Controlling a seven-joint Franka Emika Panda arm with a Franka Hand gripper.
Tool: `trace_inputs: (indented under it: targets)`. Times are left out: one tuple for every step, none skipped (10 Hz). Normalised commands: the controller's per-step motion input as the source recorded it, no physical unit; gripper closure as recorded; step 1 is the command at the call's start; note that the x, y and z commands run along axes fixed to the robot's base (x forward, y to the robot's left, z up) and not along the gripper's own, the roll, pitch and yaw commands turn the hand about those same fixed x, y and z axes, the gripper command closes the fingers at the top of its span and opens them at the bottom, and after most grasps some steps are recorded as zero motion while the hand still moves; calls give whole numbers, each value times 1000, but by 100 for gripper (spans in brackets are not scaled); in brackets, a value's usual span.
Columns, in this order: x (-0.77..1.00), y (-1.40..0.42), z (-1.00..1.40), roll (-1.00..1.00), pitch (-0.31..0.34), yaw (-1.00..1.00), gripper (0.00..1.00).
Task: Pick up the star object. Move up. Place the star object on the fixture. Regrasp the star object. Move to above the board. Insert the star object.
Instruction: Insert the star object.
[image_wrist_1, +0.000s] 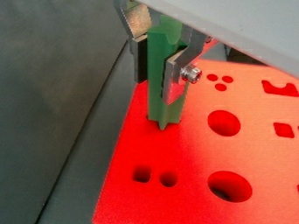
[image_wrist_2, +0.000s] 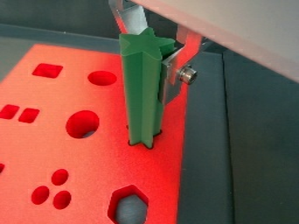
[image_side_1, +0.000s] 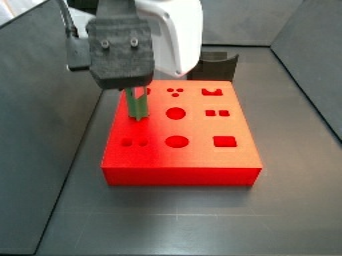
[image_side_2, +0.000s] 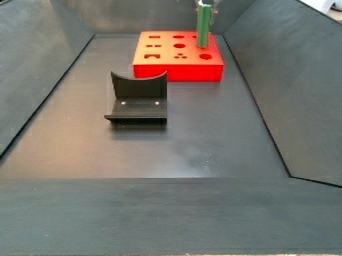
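The star object (image_wrist_1: 163, 83) is a long green peg held upright between the silver fingers (image_wrist_1: 180, 72) of my gripper (image_wrist_1: 158, 66), which is shut on it. Its lower tip touches the red board (image_wrist_1: 246, 149) near one edge and looks partly sunk into a hole there. In a wrist view the star-shaped top of the star object (image_wrist_2: 142, 79) shows, with the tip in the board (image_wrist_2: 70, 166). In both side views the star object (image_side_1: 138, 104) (image_side_2: 205, 27) stands on the board (image_side_1: 201, 150) (image_side_2: 181, 60) under my gripper (image_side_1: 134, 85). The fixture (image_side_2: 136, 98) stands bare on the floor.
The board carries several cut-out holes, among them round ones (image_wrist_1: 230, 184) and a hexagon (image_wrist_2: 131, 206). The fixture also shows behind the board (image_side_1: 218, 64). Dark bin walls (image_side_2: 54, 80) slope up around the floor.
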Motion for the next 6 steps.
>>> trace_inputs:
  targets:
    - [0, 111, -891, -81, -107, -291, 100]
    - [0, 171, -829, -86, -113, -266, 100]
    - [0, -11, -194, 0, 51, -106, 100]
    - [0, 0, -74, 31, 0, 0, 100]
    - [0, 0, 0, -4, 0, 0, 100]
    - [0, 0, 0, 0, 0, 0, 100]
